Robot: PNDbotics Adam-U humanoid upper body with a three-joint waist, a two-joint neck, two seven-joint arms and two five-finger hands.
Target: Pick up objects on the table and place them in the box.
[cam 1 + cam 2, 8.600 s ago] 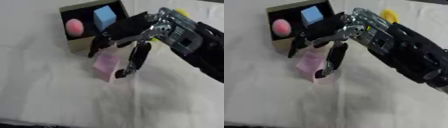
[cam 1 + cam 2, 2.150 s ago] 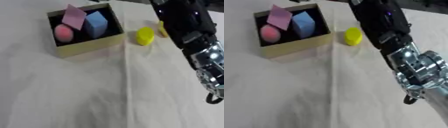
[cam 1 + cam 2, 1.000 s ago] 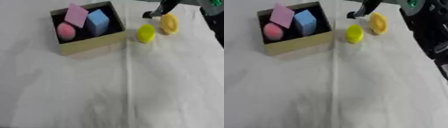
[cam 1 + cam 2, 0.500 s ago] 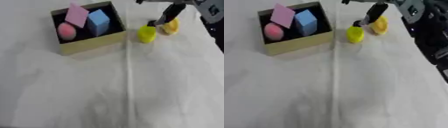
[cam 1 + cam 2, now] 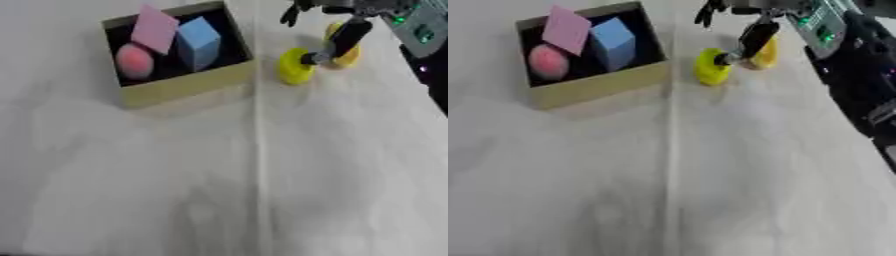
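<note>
Round yellow piece [image 5: 295,66] lies just beside the right hand [image 5: 343,36], whose bent fingers reach down.

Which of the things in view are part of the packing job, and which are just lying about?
Part of the job:
- box
- pink ball, pink block and blue block, already in the box
- yellow piece and orange-yellow piece, on the table beside the box
- right hand, a finger reaching down between the two pieces

Just lying about:
- white tablecloth; nothing else

Bright, even light; soft blur throughout, faint shadows.
</note>
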